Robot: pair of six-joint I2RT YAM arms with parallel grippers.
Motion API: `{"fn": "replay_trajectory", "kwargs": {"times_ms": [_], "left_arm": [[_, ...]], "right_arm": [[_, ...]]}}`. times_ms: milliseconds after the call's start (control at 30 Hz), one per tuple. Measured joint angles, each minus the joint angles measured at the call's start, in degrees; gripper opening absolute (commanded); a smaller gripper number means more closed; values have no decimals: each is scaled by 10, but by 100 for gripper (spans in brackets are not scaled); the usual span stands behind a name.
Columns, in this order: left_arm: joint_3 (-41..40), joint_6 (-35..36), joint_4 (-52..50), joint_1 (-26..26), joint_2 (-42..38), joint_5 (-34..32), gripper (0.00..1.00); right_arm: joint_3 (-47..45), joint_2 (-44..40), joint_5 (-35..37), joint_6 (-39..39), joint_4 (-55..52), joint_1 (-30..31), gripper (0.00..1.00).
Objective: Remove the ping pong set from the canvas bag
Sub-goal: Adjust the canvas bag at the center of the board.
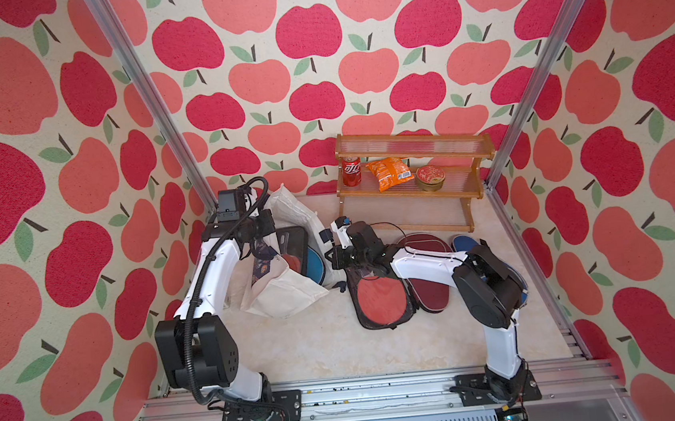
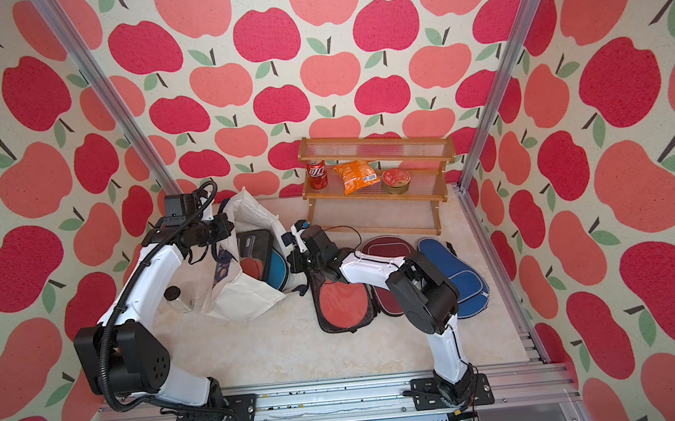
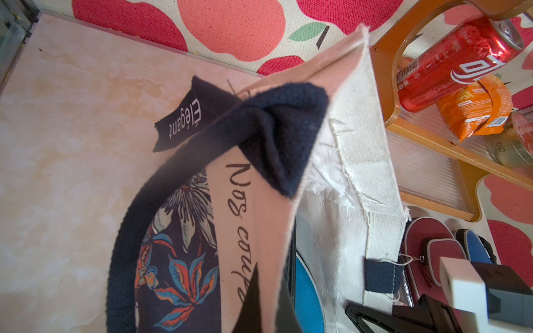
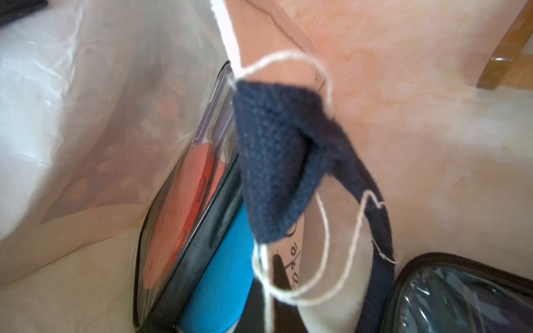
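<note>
At canvas bag (image 1: 289,295) rim, both tools clamped on it beside navy handles, 2 cases inside.

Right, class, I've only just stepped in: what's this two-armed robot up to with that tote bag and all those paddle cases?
It is emptying the ping pong set out of the canvas bag. Each end effector is shut on the bag's rim beside a navy strap handle: the left end effector on one side, the right end effector on the other, holding the bag open. A clear paddle case, a maroon cover and a dark blue cover already lie on the table. Another clear case and a teal-blue cover remain inside.
</note>
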Motion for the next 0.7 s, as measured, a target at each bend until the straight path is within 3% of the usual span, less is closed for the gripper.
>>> {"fn": "replay_trajectory", "kwargs": {"times_ms": [367, 700], "left_arm": [[2, -4, -32, -16, -29, -4, 0], [-30, 0, -28, -16, -65, -2, 0]], "right_arm": [[-65, -35, 34, 29, 50, 0, 0], [-69, -38, 53, 28, 68, 0, 0]]}}
